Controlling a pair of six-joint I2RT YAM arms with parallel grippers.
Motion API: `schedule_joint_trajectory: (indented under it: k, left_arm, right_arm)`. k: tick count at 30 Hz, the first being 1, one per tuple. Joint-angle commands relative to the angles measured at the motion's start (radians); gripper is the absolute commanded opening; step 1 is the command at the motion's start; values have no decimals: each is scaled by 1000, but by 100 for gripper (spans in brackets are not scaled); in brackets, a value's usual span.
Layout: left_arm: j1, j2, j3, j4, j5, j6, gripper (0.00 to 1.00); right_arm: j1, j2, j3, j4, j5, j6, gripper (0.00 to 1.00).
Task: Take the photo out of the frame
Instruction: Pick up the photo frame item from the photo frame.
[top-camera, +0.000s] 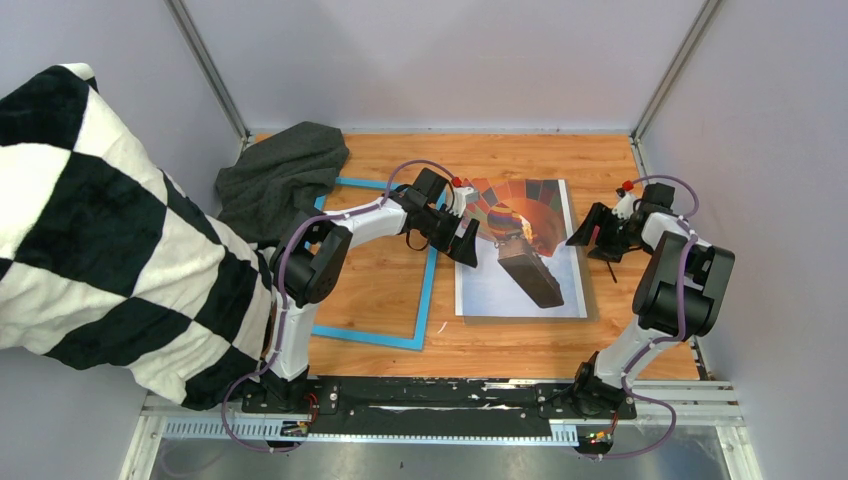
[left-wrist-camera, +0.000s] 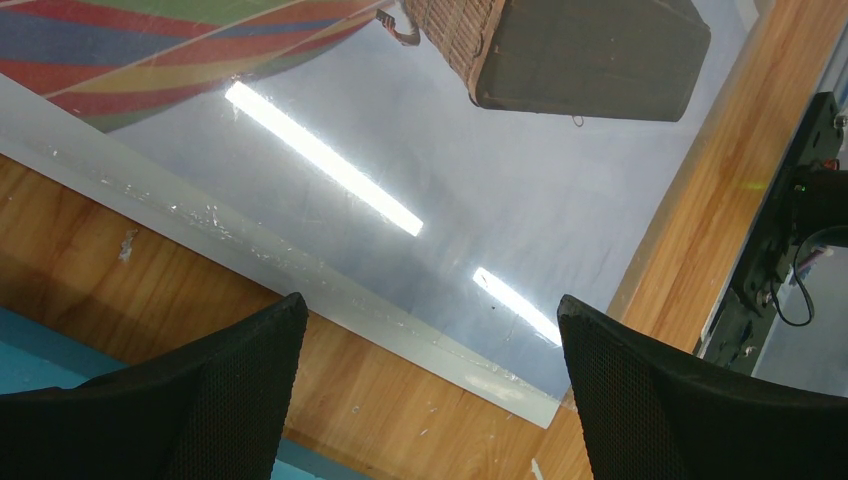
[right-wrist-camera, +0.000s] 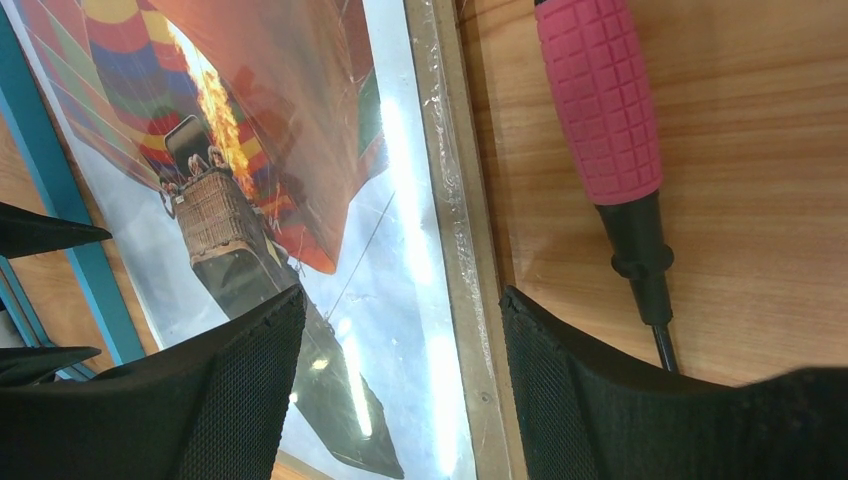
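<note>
The photo (top-camera: 520, 262) of a hot-air balloon lies flat on the wooden table, right of centre and outside the frame, on a thin brown board whose rim shows along its edges. Its surface is glossy and reflects the lamps. The blue frame (top-camera: 366, 337) lies flat to its left with bare wood showing through it. My left gripper (top-camera: 466, 238) hovers open over the photo's left edge (left-wrist-camera: 300, 270), nothing between its fingers. My right gripper (top-camera: 592, 228) stands open over the photo's right edge (right-wrist-camera: 440, 200), also holding nothing. In the right wrist view the frame (right-wrist-camera: 60, 200) runs beyond the photo (right-wrist-camera: 300, 150).
A pink-handled screwdriver (right-wrist-camera: 600, 100) lies on the table just right of the photo, beside my right gripper. A grey cloth (top-camera: 285, 175) is bunched at the back left, over the frame's far corner. A black-and-white chequered fabric (top-camera: 90, 230) fills the left side.
</note>
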Motion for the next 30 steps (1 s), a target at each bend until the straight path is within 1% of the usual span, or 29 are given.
schedule_joint_trajectory:
  k: [1, 4, 9, 14, 19, 30]
  left_arm:
    - [-9, 10, 7, 16, 21, -5, 95]
    - [-9, 8, 6, 17, 21, -8, 95]
    - [-9, 9, 7, 19, 22, -8, 95]
    - [-9, 9, 8, 17, 21, -8, 95]
    - [-9, 7, 8, 17, 21, -7, 95]
    - [-9, 6, 11, 14, 21, -7, 95]
  right_arm:
    - [13, 24, 26, -37, 8, -19, 72]
    - [13, 30, 26, -37, -23, -16, 72]
    - [13, 10, 26, -36, -18, -16, 72]
    - [13, -26, 9, -10, -47, -8, 72]
    - [13, -26, 8, -9, -55, -8, 71]
    - [19, -1, 24, -41, -24, -29, 70]
